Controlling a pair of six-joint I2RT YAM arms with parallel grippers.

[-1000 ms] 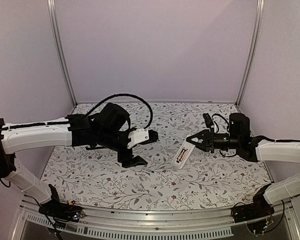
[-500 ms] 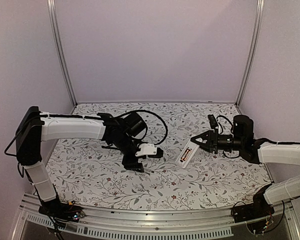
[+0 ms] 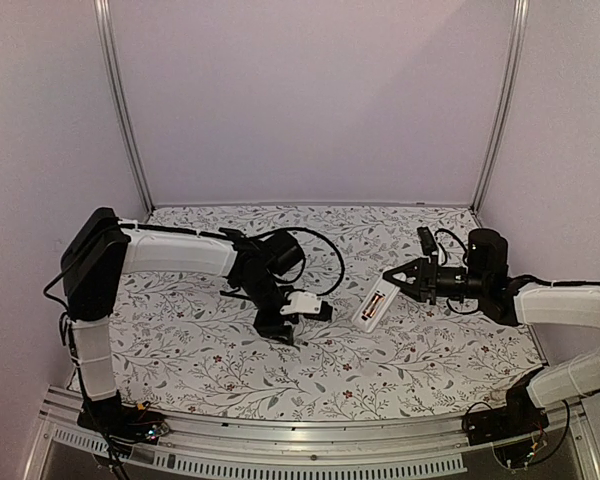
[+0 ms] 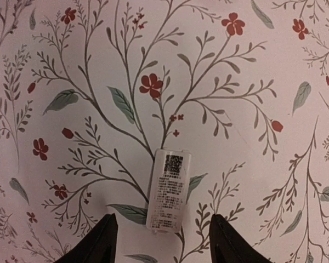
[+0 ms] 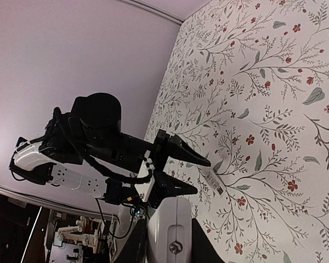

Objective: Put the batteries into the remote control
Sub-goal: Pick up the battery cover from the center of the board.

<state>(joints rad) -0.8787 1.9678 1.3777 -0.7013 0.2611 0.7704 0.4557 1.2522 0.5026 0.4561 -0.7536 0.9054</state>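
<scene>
My right gripper (image 3: 400,281) is shut on one end of the white remote control (image 3: 372,308), holding it tilted above the cloth. Its back faces up, and the reddish-gold batteries (image 3: 376,304) lie in the open recess. In the right wrist view the remote (image 5: 170,233) fills the gap between my fingers. A small white cover with a printed label (image 4: 169,192) lies flat on the cloth. My left gripper (image 4: 163,242) is open just above it, one fingertip on each side. The right wrist view also shows the left gripper (image 5: 202,176) and the cover (image 5: 215,183).
A flowered cloth (image 3: 200,350) covers the table. Metal frame posts (image 3: 120,110) stand at the back corners and a metal rail (image 3: 310,435) runs along the near edge. The left arm's black cable (image 3: 325,250) loops above its wrist.
My left arm has come down until its open gripper sits over the white cover. My right gripper has drawn slightly right with the remote.
</scene>
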